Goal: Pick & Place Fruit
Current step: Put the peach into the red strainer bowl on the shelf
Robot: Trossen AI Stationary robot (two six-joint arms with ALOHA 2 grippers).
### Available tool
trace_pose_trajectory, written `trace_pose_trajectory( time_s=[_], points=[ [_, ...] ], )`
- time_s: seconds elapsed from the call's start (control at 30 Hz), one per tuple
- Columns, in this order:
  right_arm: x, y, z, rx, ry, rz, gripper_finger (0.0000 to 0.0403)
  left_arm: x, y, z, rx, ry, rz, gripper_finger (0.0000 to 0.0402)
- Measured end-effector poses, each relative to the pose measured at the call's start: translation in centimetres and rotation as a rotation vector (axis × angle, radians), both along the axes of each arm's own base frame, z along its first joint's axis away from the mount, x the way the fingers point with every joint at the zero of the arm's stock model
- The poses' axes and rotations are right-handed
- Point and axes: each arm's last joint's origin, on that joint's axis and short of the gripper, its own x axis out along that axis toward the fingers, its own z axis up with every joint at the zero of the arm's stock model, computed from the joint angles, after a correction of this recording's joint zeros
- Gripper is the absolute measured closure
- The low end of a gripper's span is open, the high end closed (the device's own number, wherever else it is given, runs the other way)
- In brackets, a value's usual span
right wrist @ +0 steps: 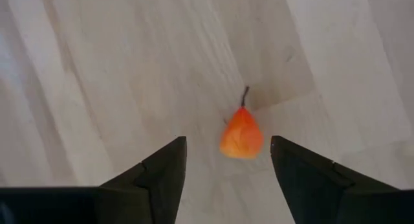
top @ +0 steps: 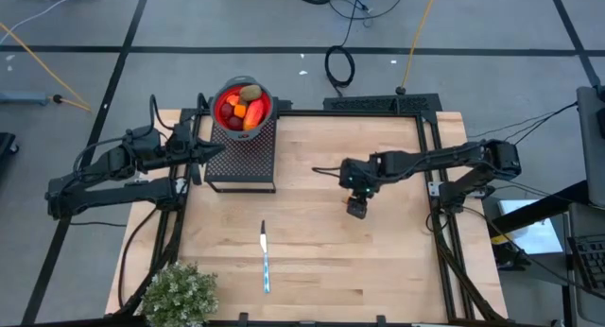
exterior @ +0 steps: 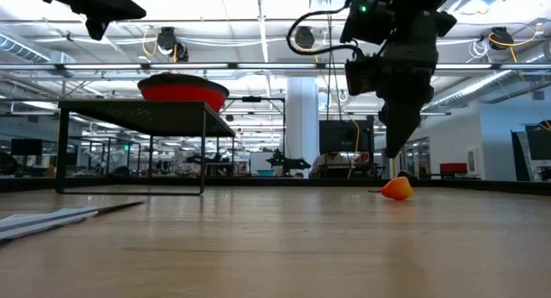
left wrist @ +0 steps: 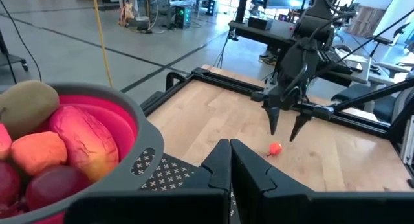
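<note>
Fruit mostly sits in the red bowl (top: 243, 107) on the black rack (top: 242, 159); one small orange pear-like piece (right wrist: 241, 134) lies on the table (top: 378, 261). Right gripper (right wrist: 228, 160) hovers above it, fingers spread; next comes lowering and closing. Left gripper (left wrist: 231, 160) waits beside the bowl, fingers pressed together.

Grey taped floor (top: 236, 25), bright ceiling lights (exterior: 258, 27)

Overhead, straight down on the whole table (top: 312, 242); at tabletop level, facing across into the room; from the left wrist, over the red bowl (left wrist: 97, 130) toward the right gripper (left wrist: 284, 127); from the right wrist, close above the orange fruit (right wrist: 241, 136), shared with low and left-wrist views.
</note>
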Motion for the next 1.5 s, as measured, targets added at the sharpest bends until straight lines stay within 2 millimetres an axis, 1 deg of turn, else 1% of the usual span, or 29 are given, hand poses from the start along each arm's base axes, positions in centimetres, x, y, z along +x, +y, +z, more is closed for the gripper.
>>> trace_pose_trajectory(
  time_s=[0.3, 0.4, 0.73, 0.97, 1.27, 1.5],
  points=[
    [-0.5, 0.0, -1.8, -0.004, -0.017, -0.05, 0.0187, 0.0, 0.0, 0.0, -0.002, -0.001, 0.0, 0.0377],
    [-0.8, 0.0, -2.5, -0.026, -0.013, -0.067, 0.0188, 0.0, 0.0, 0.0, -0.002, -0.002, 0.001, 0.0376],
    [-1.4, 0.0, -4.3, -0.019, -0.055, -0.087, 0.0188, 0.0, 0.0, 0.0, -0.005, -0.004, 0.002, 0.0376],
    [-2.4, 0.1, -5.7, -0.037, -0.021, -0.095, 0.0188, 0.0, 0.0, 0.0, -0.007, -0.005, 0.003, 0.0376],
    [-2.5, 0.1, -6.0, -0.063, -0.058, -0.097, 0.0188, 0.1, 0.0, 0.4, 0.004, -0.036, 0.003, 0.0376],
    [-2.4, 0.2, -6.0, -0.091, -0.072, -0.04, 0.0188, 0.1, 0.0, 0.4, 0.004, -0.035, 0.003, 0.0376]
  ],
)
